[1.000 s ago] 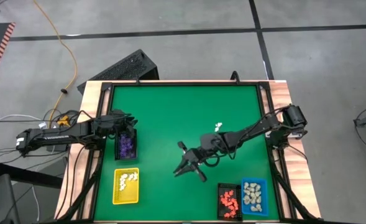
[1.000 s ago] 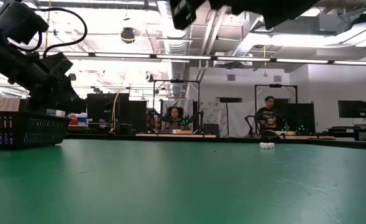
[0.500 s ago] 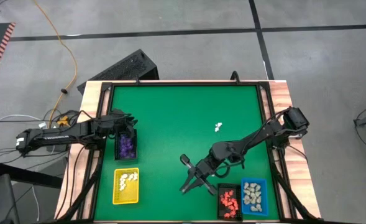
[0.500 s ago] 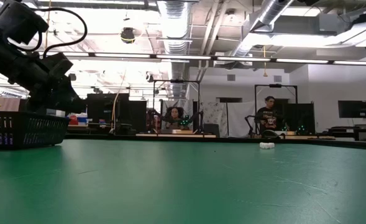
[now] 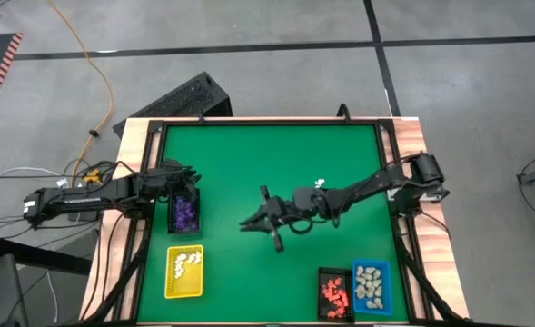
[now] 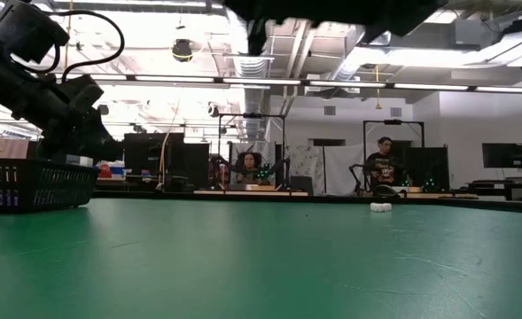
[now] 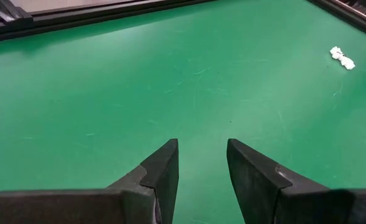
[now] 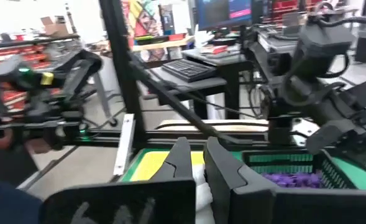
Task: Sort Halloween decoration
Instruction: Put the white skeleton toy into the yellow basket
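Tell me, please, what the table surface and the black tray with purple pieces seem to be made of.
The table surface looks like a green matte mat, perhaps rubber or vinyl: it has a soft sheen and fine scratches. The black tray looks like moulded plastic, with slotted, grid-like walls. The purple pieces are too small to judge.

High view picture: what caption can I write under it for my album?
Right gripper mid-table, left gripper over the purple tray, white figurines still unsorted.

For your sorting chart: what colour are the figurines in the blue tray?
Cream-beige figurines, seen best in the high view.
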You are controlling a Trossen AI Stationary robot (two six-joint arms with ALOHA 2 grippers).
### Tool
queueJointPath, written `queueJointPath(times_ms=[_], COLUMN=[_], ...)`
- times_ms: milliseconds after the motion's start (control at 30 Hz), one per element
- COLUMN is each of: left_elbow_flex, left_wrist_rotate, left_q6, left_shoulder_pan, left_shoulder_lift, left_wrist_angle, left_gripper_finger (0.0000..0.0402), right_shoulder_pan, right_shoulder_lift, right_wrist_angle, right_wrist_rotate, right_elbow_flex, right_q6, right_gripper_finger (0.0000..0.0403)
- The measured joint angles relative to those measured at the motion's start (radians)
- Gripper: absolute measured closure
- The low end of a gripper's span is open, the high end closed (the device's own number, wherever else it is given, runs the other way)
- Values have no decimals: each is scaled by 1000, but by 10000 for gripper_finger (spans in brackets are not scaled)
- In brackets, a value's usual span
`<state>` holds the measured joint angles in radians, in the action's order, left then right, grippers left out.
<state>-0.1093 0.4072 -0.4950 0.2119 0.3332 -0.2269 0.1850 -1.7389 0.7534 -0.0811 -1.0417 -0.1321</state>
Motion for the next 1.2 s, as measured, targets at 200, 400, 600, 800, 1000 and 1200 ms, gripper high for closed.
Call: queueJointPath(times_ms=[200,400,600,800,1000,1200], left_elbow_flex=[0,0,0,0,0,0], left_wrist_rotate=[0,-6,-2,-1,-1,0], left_q6=[-23,-29,-29,-29,-24,-22], left_shoulder_pan=[0,0,0,0,0,0], left_shoulder_lift=[0,0,0,0,0,0], left_wrist_angle=[1,-1,-1,-1,-3,-3], left_gripper_finger=[276,276,276,276,276,276], right_shoulder_pan=[-15,-31,-44,-57,-71,-71], right_shoulder_lift=[-224,-448,-645,-786,-836,-836], right_wrist_angle=[-34,-96,-237,-331,-368,-415], right_wrist_rotate=[-37,-289,-417,-492,-498,-383], right_elbow_flex=[-240,-542,-833,-1064,-1142,-1144], right_q6=[0,-12,-45,-47,-46,1], right_gripper_finger=[374,372,369,368,366,365])
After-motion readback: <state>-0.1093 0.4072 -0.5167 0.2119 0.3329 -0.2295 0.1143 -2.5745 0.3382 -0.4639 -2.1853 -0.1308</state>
